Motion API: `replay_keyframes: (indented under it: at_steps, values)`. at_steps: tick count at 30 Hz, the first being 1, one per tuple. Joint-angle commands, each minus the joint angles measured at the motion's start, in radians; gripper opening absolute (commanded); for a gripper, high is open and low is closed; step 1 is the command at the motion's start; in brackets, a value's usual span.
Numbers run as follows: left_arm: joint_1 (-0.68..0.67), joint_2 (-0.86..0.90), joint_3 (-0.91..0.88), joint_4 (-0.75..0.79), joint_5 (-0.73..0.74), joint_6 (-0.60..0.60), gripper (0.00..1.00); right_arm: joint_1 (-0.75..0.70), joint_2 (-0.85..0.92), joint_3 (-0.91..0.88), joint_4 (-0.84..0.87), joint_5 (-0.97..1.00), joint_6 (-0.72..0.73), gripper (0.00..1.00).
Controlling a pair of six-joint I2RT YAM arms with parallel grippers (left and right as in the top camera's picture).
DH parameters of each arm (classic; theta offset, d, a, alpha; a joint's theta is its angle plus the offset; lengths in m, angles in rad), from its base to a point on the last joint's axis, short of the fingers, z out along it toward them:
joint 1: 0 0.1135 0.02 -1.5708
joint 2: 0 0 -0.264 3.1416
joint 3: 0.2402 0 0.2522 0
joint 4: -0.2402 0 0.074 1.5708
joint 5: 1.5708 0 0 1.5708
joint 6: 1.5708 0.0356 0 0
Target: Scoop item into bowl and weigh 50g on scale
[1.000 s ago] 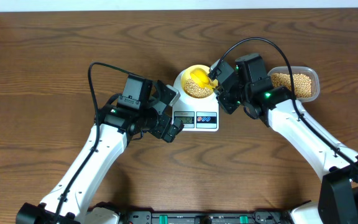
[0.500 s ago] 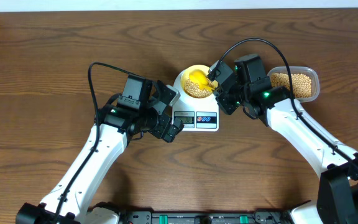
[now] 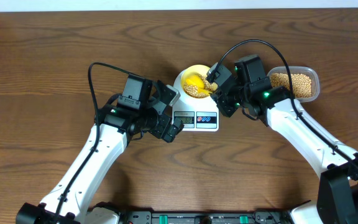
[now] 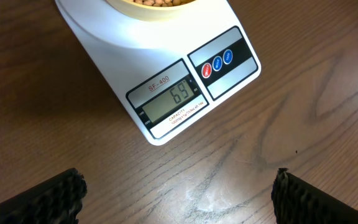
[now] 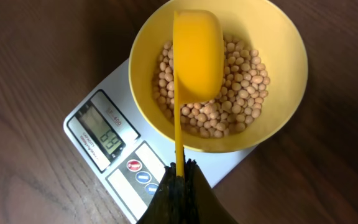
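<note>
1. Running over target already: reading sixty-something on the display [image 4: 169, 102], last digit unclear, against a wanted fifty, with the beans [image 5: 241, 74] lying heaped in the pale-yellow bowl [image 5: 291, 56] on the white scale [image 4: 104, 37].
2. Gripping the thin handle of the yellow scoop [image 5: 197, 56] with the right hand [image 5: 180, 171], clamped tight on it, and holding the scoop head inside the bowl just above the beans, showing none on its visible face.
3. Pressing the scoop down to dig some out: risking a falsely high reading, or shoving the bowl off centre on the scale.
4. Lifting out too fast or tilted: risking beans rolling onto the scale's plate, so being weighed all the same, or onto the desk [image 3: 55, 50].
5. Carrying the load back toward the clear tub [image 3: 294, 84]: risking a thin handle twisting between the closed fingers and dumping the load short.
6. Holding the left hand [image 4: 176, 186] spread wide and empty, well above the desk before the scale's buttons [image 4: 217, 62]; drifting forward risking a bumped button or a nudged scale.
7. Comparing with a second ago: finding the scoop head sitting slightly further left in the bowl and showing as a smaller yellow patch, the right hand turned a little with it; finding the left arm, scale and tub unmoved.
</note>
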Motion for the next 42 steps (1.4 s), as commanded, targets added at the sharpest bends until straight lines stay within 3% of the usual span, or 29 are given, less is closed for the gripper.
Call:
replay_keyframes:
  at_steps: [1, 21, 42]
  values:
    - [0.003, 0.008, 0.002, -0.002, -0.009, 0.009, 0.98, 0.006, 0.012, 0.003, -0.005, -0.029, 0.032, 0.01]
    - [0.003, 0.008, 0.002, -0.002, -0.009, 0.009, 0.98, -0.022, 0.012, 0.004, -0.005, -0.057, 0.139, 0.01]
    - [0.003, 0.008, 0.002, -0.002, -0.009, 0.009, 0.98, -0.134, 0.012, 0.004, 0.004, -0.262, 0.241, 0.01]
